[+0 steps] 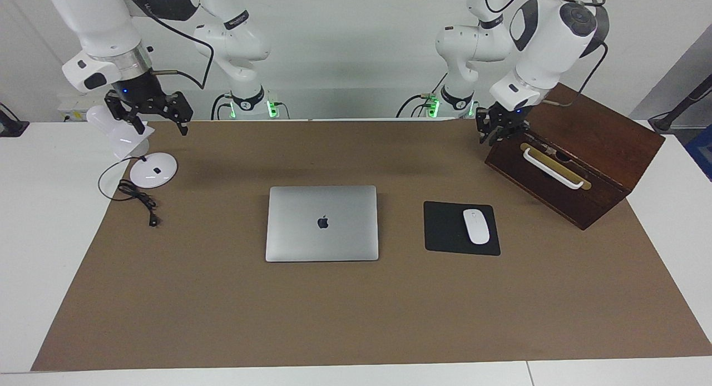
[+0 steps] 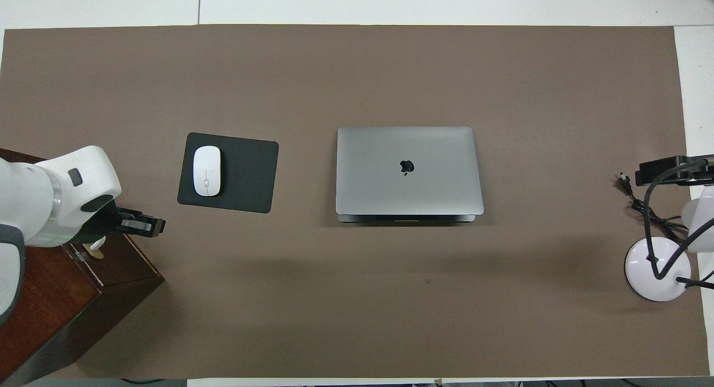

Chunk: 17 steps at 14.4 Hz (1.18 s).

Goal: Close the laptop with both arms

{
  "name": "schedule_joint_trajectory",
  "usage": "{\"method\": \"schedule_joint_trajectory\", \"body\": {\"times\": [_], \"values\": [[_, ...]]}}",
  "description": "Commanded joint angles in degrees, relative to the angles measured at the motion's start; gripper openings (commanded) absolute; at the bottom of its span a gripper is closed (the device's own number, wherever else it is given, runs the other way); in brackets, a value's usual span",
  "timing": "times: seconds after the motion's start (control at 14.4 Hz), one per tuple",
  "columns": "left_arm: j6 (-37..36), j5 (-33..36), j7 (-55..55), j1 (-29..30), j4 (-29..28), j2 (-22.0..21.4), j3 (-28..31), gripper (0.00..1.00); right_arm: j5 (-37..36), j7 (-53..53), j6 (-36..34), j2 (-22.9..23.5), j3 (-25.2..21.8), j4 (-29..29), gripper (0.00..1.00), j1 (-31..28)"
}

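The silver-grey laptop (image 1: 321, 236) lies flat in the middle of the brown mat with its lid down and the dark apple logo facing up. It also shows in the overhead view (image 2: 410, 186). My right gripper (image 1: 157, 114) hangs open and empty in the air over the white lamp at the right arm's end, well away from the laptop; it also shows in the overhead view (image 2: 672, 170). My left gripper (image 1: 502, 131) hangs over the top edge of the wooden box at the left arm's end, also clear of the laptop; it also shows in the overhead view (image 2: 144, 226).
A black mouse pad (image 1: 445, 230) with a white mouse (image 1: 476, 226) lies beside the laptop toward the left arm's end. A dark wooden box (image 1: 601, 147) with a white handle stands tilted there. A white desk lamp (image 1: 154, 169) and its black cable (image 1: 139, 199) sit at the right arm's end.
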Motion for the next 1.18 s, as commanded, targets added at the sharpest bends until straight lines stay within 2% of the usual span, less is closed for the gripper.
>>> {"method": "schedule_joint_trajectory", "body": {"times": [0.0,0.35,0.62,0.76,1.11], "values": [[-1.8,2.0,0.3,3.2,2.2,-0.4,-0.7,1.00,-0.5,-1.0,0.8,-1.3,0.3,-1.5,1.00,-0.3],[-0.4,2.4,-0.4,9.8,4.2,-0.2,-0.8,1.00,0.0,-0.7,0.9,-1.3,0.4,-1.5,1.00,-0.2],[0.7,2.5,-2.1,11.5,6.0,0.7,-0.8,1.00,1.7,-1.2,0.7,-1.3,0.8,-1.5,1.00,0.0],[0.7,2.5,-2.4,11.6,9.5,2.7,-0.8,1.00,3.7,-1.6,0.4,-1.3,1.0,-1.4,1.00,0.0],[-5.4,2.3,-2.5,11.7,21.3,8.6,-0.7,1.00,6.2,-3.0,0.0,-1.7,1.5,-1.4,1.00,2.7]]}}
